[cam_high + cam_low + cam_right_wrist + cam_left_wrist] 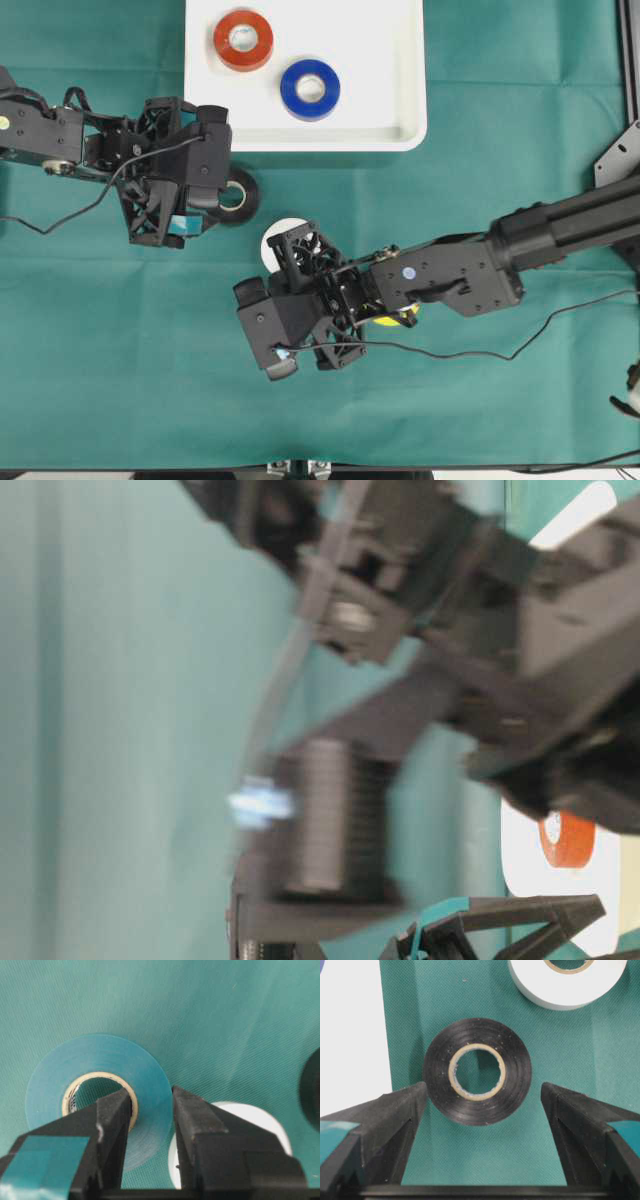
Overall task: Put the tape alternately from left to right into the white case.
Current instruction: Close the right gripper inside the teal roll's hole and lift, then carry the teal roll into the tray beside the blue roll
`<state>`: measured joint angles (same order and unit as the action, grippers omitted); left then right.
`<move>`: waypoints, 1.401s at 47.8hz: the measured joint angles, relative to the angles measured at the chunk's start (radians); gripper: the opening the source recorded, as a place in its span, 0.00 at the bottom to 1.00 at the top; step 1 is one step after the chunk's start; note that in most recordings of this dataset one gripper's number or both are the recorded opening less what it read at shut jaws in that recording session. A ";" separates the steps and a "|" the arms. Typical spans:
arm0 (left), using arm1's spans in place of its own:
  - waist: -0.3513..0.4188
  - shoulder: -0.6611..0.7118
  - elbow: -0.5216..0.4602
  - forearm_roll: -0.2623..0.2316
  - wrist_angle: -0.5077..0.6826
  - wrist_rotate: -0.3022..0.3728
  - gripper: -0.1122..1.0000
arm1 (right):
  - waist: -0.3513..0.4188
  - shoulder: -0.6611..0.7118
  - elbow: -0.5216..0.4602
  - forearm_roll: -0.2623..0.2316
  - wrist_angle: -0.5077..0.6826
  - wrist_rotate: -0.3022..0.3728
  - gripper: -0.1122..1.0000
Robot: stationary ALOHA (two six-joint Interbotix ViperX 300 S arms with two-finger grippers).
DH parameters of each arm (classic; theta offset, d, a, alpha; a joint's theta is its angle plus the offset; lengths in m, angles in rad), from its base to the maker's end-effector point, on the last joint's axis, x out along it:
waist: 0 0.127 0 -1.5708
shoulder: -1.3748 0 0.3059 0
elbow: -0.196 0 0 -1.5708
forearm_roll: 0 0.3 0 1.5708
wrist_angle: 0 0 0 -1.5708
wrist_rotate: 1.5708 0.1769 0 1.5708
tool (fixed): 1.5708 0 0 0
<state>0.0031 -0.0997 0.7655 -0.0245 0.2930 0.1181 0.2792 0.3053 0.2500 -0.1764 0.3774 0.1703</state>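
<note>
- The right gripper (150,1125) is closed on the wall of the teal roll (97,1095): one finger (112,1125) stands inside the pale core, the other (195,1130) outside the rim, with the band pinched between them.
- The teal roll is held up off the green cloth (200,1015), its hole facing straight up; being round, it has no long axis.
- Just past the outer finger sits the white roll (250,1120), flat, partly hidden behind that finger.
- The left gripper (482,1105) stands wide open with nothing in its grasp. The black roll (477,1071) lies flat between and just ahead of its fingertips, close to the left fingertip and apart from the right one.
- Beyond the black roll, off toward the right jaw's side, the white roll's edge shows again.
- The overhead view shows the white case (400,110), beyond both grippers, holding the red-orange roll (243,39) and the blue roll (310,89), apart from each other and flat.
- That view also shows a sliver of the yellow roll (392,320) under the right arm's wrist; the teal roll is hidden there beneath the gripper.
- The table-level view is blurred by the arm up close; only a bit of the red-orange roll and case can be made out.
</note>
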 measured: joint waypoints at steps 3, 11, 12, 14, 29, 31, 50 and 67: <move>0.000 0.000 0.002 0.000 0.000 0.000 0.79 | 0.000 -0.020 0.003 0.000 0.002 0.002 0.36; 0.000 -0.002 0.003 0.000 0.000 0.000 0.79 | 0.000 -0.064 0.017 0.000 0.014 0.002 0.36; 0.000 0.000 0.003 0.000 0.000 0.000 0.79 | 0.002 -0.069 0.018 0.000 0.014 0.002 0.36; 0.000 0.000 0.005 0.000 0.002 0.000 0.79 | 0.000 -0.074 0.021 -0.002 0.014 0.000 0.36; 0.000 -0.002 0.005 0.000 0.000 0.000 0.79 | -0.014 -0.086 0.023 -0.002 0.061 0.002 0.36; 0.000 -0.002 0.005 0.000 0.000 0.000 0.79 | -0.025 -0.095 0.028 -0.002 0.077 0.002 0.36; -0.011 -0.002 0.005 0.000 0.000 0.000 0.79 | -0.173 -0.232 0.146 -0.060 0.097 0.011 0.36; -0.018 -0.002 0.005 0.000 0.000 0.000 0.79 | -0.357 -0.301 0.256 -0.075 0.023 0.012 0.36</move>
<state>-0.0153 -0.1012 0.7701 -0.0245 0.2930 0.1181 -0.0782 0.0046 0.5062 -0.2516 0.4004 0.1825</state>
